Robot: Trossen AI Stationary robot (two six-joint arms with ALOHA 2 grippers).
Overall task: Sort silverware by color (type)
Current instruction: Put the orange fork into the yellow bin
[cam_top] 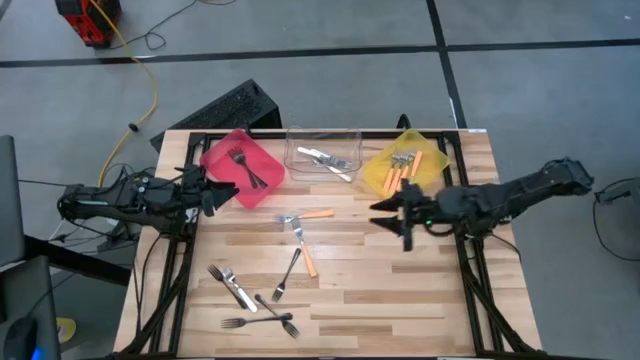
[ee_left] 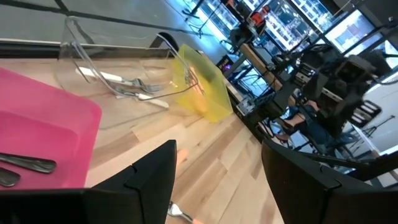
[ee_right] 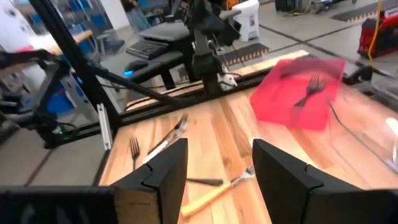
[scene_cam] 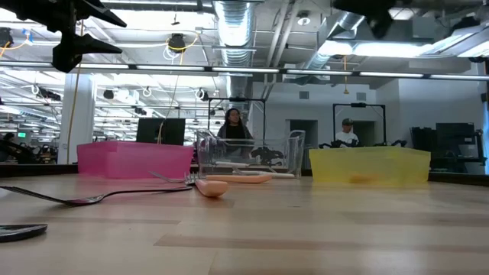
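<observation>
Mid-sort: some forks already lie in the red bin (cam_top: 243,168), clear bin (cam_top: 322,160) and yellow bin (cam_top: 405,170), while others remain scattered on the bench (cam_top: 400,290). The right gripper (cam_top: 392,216) hovers spread and empty near the orange-handled fork (cam_top: 306,215), probably its next pick; the left gripper (cam_top: 222,192) waits, spread, beside the red bin

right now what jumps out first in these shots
Three bins line the table's far edge: a red bin holding dark forks, a clear bin and a yellow bin holding orange-handled forks. Loose forks lie scattered across the near-left wood. The left gripper waits beside the red bin, and the right gripper hovers below the yellow one, both empty.
</observation>
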